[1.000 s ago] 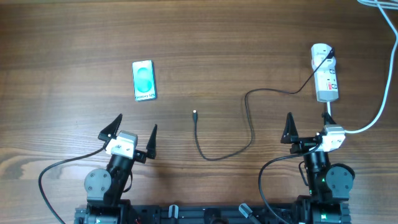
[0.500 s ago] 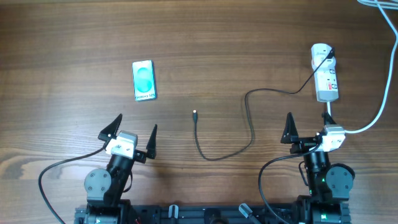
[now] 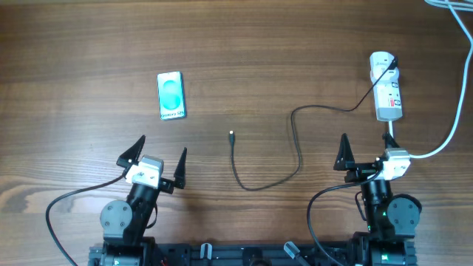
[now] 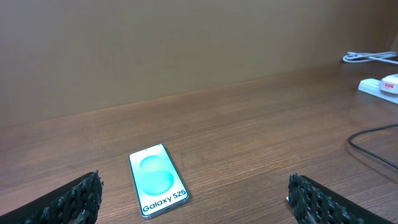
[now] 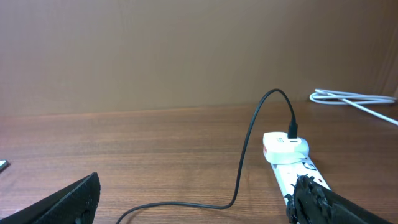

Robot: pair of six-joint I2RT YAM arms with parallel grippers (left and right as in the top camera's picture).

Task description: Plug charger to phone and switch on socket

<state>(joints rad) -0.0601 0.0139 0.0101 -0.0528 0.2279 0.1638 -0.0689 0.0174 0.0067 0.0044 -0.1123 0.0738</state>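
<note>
Midway between my arms, the charger (image 3: 298,157) lies loose, its plug tip (image 3: 231,134) free. Both my jaws gape wide and empty. My left gripper (image 3: 162,146) should pinch just behind that tip, square to the phone (image 3: 171,95).

Wood-grain table (image 3: 89,44) carries 4 items: phone (image 3: 171,95) left, charger (image 3: 255,189) snaking from centre into socket (image 3: 386,87) far right, white cord (image 3: 451,137) beside it.

Left arm (image 3: 127,216) folds low at lower left, right arm (image 3: 388,213) at lower right — left gripper (image 3: 162,146) and right gripper (image 3: 366,142) each hold 2 fingers spread wide.
</note>
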